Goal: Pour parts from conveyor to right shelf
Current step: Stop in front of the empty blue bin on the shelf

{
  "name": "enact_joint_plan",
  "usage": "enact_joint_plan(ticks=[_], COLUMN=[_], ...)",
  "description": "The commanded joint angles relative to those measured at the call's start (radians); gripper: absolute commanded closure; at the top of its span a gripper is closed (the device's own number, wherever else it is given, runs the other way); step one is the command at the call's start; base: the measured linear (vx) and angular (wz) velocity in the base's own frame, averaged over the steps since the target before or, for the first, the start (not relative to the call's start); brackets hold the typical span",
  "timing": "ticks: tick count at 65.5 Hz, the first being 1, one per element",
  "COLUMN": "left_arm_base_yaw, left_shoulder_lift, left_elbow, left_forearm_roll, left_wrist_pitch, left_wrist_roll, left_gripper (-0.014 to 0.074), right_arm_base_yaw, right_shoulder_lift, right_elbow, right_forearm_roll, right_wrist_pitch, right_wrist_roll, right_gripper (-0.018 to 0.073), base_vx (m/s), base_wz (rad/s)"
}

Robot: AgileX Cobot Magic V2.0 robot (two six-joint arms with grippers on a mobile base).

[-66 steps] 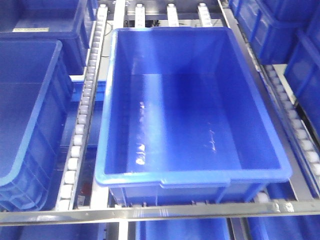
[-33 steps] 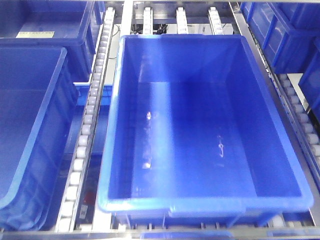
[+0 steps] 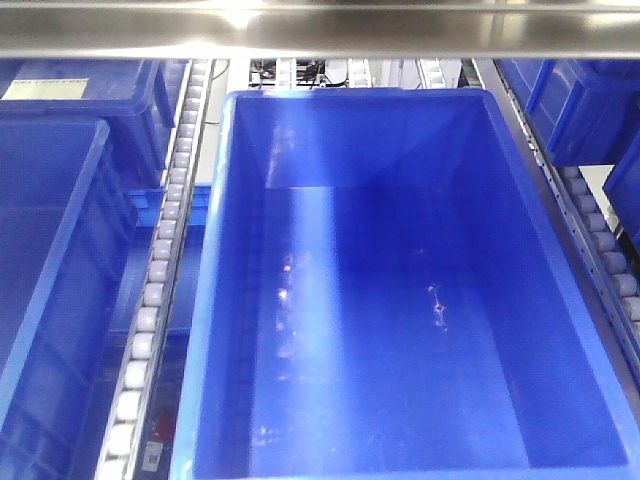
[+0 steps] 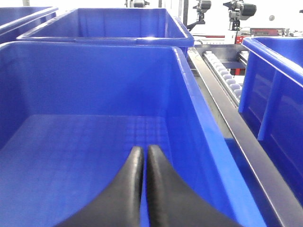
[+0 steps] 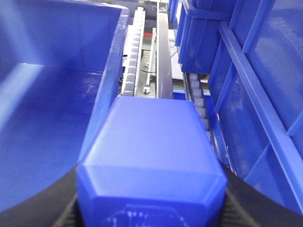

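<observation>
The right claw (image 5: 151, 210) pinches a blue block (image 5: 154, 142) over the right rim of a bin (image 5: 47, 118) on the shelf (image 3: 300, 30), just beside a roller rail (image 5: 137, 42). The left claw (image 4: 143, 156), pressed together, hangs over a bin floor.

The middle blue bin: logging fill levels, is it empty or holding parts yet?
Empty. The middle blue bin shows only its bare floor with light glints; no block lies inside.
</observation>
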Motion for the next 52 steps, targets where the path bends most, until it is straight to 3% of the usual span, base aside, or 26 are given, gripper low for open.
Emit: enact_joint_plan(ticks=[1, 52], left_arm_base_yaw=[-0.005, -0.005], left_shoulder_lift=[-0.011, -0.011], left_elbow=[-0.020, -0.020], left_forearm_roll=[-0.007, -0.007], left_wrist_pitch=[-0.073, -0.073], left_wrist_roll=[-0.008, -0.008], left_gripper=[0.0603, 0.0603], right_arm_base_yaw=[-0.004, -0.004], right_shoulder_lift=[0.021, 0.021], right_elbow=[-0.025, -0.025], right_forearm_roll=[-0.015, -0.012], right_wrist_pitch=[-0.079, -0.079], right_wrist_roll=[-0.009, -0.009], right_gripper=[0.0564, 0.0564], base_vx=[0.06, 0.01], base_wz=[-0.05, 0.00])
